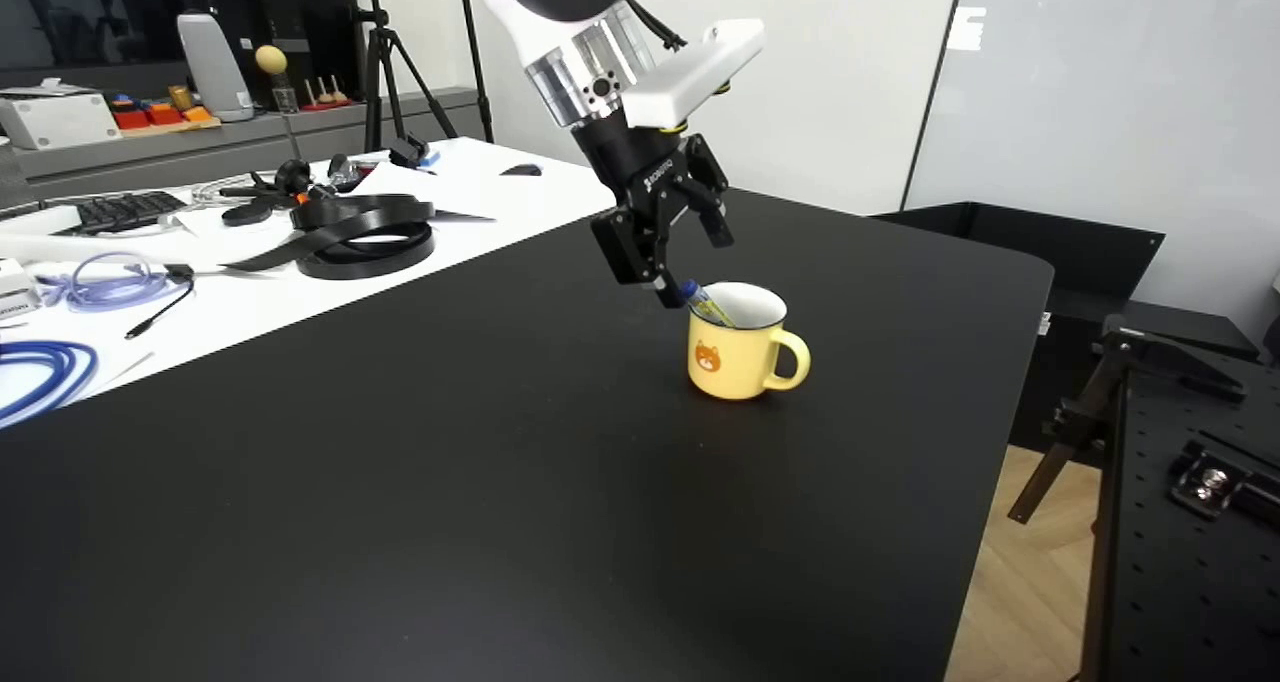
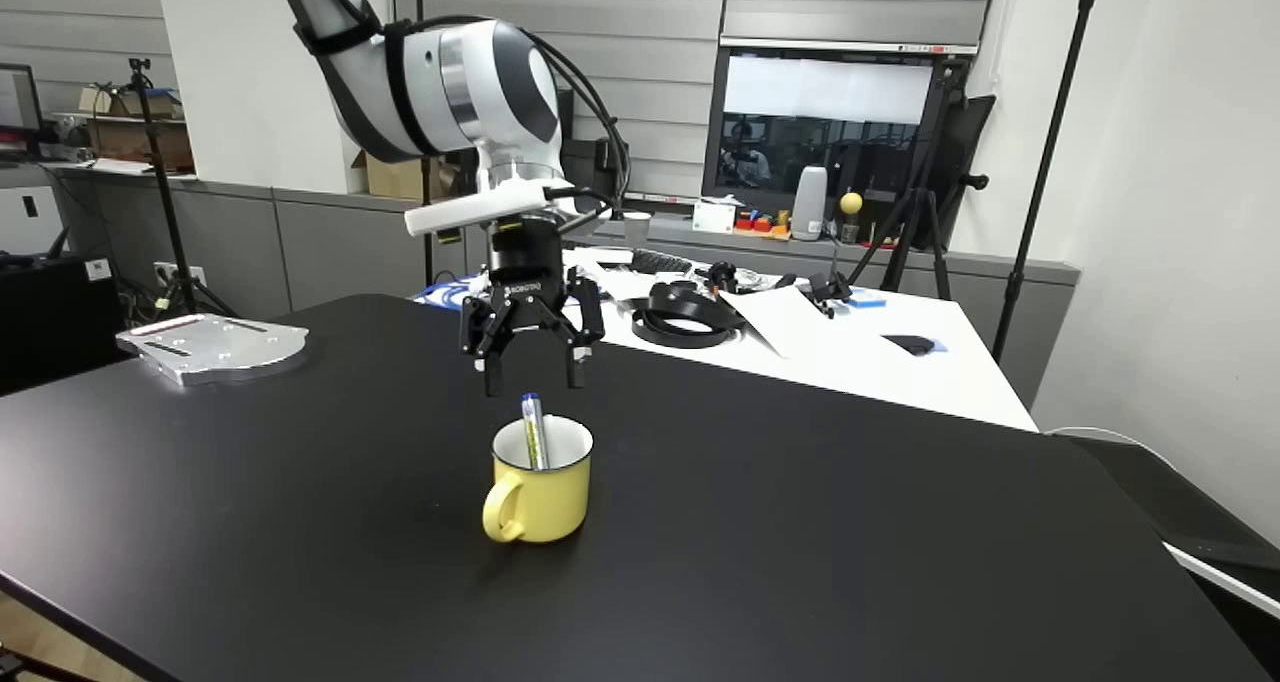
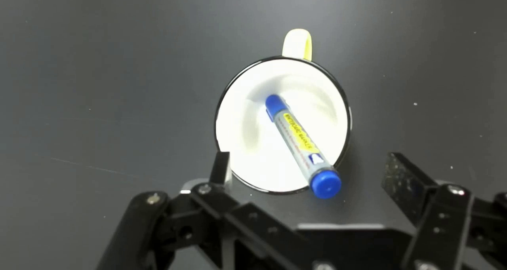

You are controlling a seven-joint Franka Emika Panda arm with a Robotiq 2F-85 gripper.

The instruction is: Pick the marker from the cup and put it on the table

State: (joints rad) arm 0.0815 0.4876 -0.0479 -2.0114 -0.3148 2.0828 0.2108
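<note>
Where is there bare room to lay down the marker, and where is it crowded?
In an exterior view, the black table is bare right of the yellow mug, back to the white desk, and left toward the metal plate. Crowded: the mug, where the open gripper hangs near the marker; and the desk, around the black coils.

my two fingers [image 3: 408, 187], one marker [image 3: 298, 137], one cup [image 1: 735, 370], one table [image 1: 400, 482] beneath, one white desk [image 2: 945, 377], one far ball [image 1: 270, 59]
</note>
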